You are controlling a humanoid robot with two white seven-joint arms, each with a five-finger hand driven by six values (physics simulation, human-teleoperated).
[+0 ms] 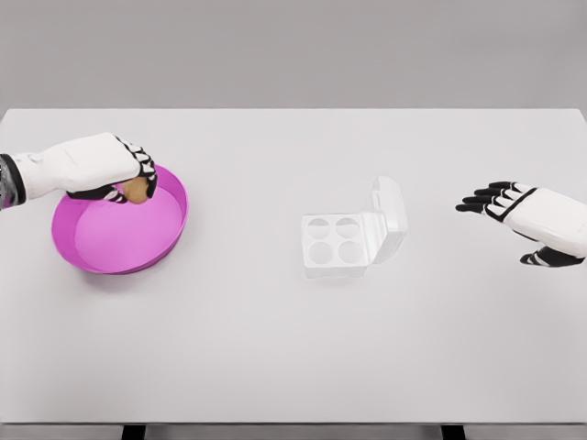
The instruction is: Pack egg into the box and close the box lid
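Over pink bowl [87,252]: left robot hand [110,165] pinching tan egg [136,189]; right robot hand [537,220] spread.

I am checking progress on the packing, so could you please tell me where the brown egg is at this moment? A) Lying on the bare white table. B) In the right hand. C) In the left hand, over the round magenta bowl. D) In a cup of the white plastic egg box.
C: the left hand is curled around the brown egg above the round magenta bowl.
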